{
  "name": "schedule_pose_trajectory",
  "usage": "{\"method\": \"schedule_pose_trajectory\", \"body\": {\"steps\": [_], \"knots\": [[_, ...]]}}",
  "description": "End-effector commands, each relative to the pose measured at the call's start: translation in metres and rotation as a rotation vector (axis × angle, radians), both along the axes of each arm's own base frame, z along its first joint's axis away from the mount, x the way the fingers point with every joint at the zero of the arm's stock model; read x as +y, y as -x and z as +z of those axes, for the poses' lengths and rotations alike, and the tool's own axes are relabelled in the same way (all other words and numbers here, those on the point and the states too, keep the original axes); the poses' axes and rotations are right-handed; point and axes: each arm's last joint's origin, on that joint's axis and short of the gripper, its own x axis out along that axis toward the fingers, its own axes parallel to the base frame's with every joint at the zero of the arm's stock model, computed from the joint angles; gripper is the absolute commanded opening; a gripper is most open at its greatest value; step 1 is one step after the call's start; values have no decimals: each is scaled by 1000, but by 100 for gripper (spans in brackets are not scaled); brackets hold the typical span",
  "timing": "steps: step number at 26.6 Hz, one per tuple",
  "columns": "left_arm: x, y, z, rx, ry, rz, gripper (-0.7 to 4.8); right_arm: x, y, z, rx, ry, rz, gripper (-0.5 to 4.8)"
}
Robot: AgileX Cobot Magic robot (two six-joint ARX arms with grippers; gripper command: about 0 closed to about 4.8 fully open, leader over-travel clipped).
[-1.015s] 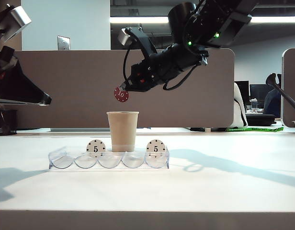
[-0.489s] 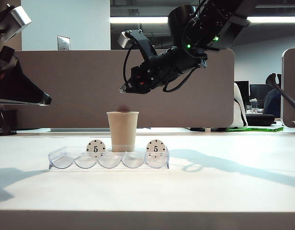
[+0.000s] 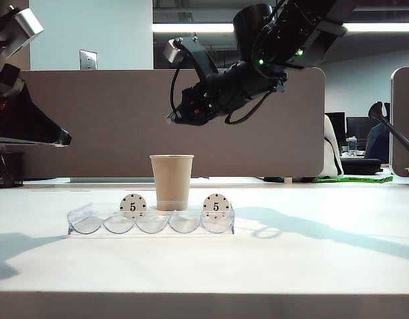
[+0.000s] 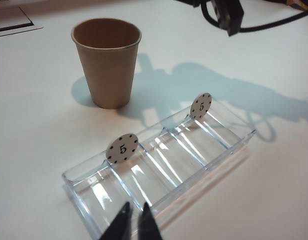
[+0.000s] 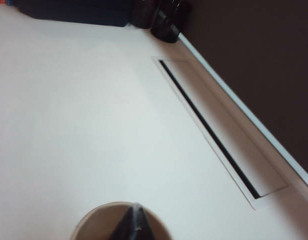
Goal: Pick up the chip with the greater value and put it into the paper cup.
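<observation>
2 white chips stand in the tray on the white table; left fingers narrow, right fingers closed, empty, above the paper cup.

Clear air separates the closed right gripper from the paper cup.

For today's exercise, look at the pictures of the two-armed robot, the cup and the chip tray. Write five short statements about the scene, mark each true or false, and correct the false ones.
1. The tan paper cup stands upright behind the clear plastic scalloped tray. True.
2. Two white chips marked "5" stand in the tray. True.
3. The right gripper holds a white chip. False: it is shut and holds nothing, above the cup.
4. The left gripper grips the cup. False: it is open, over the tray's near edge.
5. The cup lies tipped over. False: upright.
</observation>
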Motion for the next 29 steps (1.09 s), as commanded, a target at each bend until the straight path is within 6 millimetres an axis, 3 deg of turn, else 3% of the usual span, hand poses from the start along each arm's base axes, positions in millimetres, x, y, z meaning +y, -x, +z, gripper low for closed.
{"method": "schedule_pose_trajectory", "body": {"steps": [1, 8, 16, 17, 23, 28, 29], "knots": [[1, -2, 4, -28, -8, 47, 25, -7, -2, 17, 14, -74, -136, -5], [2, -6, 15, -141, 23, 92, 8, -56, -16, 38, 204, -276, -412, -5], [2, -7, 26, -233, 82, 103, -6, -121, -7, 76, 246, -253, -610, -5], [2, -7, 27, -239, 83, 108, -6, -138, -2, 83, 264, -233, -640, -5], [5, -3, 35, -286, 78, 190, -6, -178, 22, 91, 239, -256, -659, -5], [7, 2, 43, -328, 85, 226, -6, -207, 53, 81, 225, -268, -724, -5], [8, 4, 45, -339, 93, 229, -6, -216, 68, 75, 226, -270, -748, -5]]}}
